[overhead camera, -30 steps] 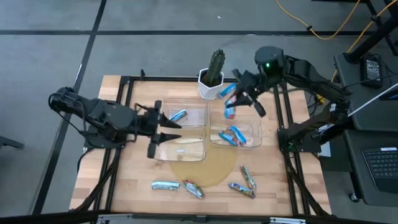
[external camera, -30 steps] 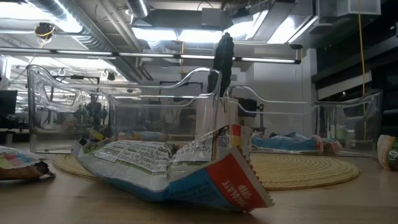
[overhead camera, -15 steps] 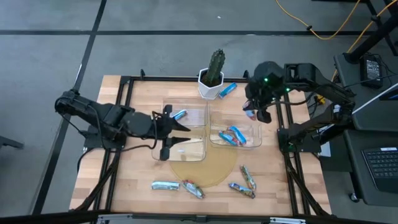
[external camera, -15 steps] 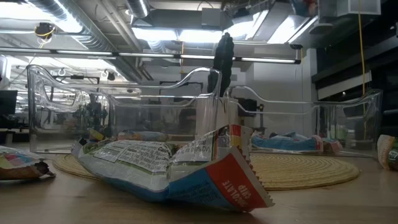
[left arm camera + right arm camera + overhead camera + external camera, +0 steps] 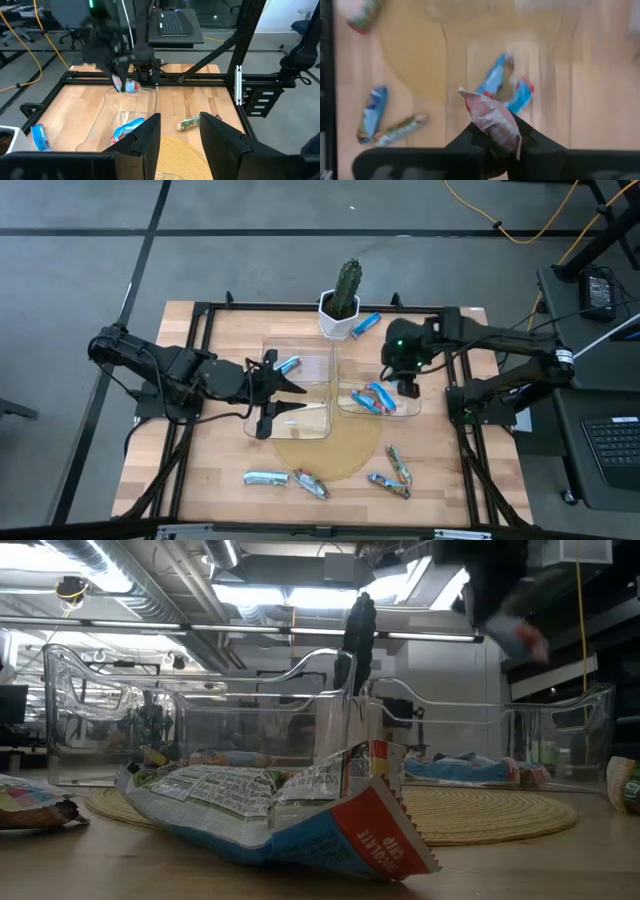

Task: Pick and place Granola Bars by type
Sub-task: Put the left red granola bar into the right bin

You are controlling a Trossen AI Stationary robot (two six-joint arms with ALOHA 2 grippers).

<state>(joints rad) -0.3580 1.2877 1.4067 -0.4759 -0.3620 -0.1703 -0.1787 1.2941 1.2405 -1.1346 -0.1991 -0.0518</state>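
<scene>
In the high view my right gripper [image 5: 403, 380] hangs over the right clear bin [image 5: 412, 412], shut on a silver-pink wrapped bar [image 5: 490, 112]. The low view shows that bar [image 5: 525, 640] high above the bin. Blue bars [image 5: 372, 398] lie in this bin. My left gripper [image 5: 285, 405] is open over the left clear bin [image 5: 262, 350], which holds a blue bar [image 5: 288, 365]. One blue bar [image 5: 366, 323] lies on the wood by the cactus pot. Several bars [image 5: 265, 477] [image 5: 398, 464] lie along the table's near side. My right gripper pinches the silver-pink bar between its two fingers at one end [image 5: 502, 137], coming from above and pointing down. The bar is lifted clear above the right bin, and its free end [image 5: 466, 94] sticks out past the fingertips.
A white pot with a cactus [image 5: 342, 305] stands at the far side behind the bins. A round woven mat [image 5: 330, 448] lies under the bins' near edges. A crumpled wrapper [image 5: 280, 810] lies close to the low camera. A black frame [image 5: 200, 315] borders the table.
My right gripper has carried its bar from beside the cactus pot toward the table's right, then toward the near edge, and now hangs over the right bin; its wrist has turned on the way. My left gripper has shifted a little toward the right over the left bin.
</scene>
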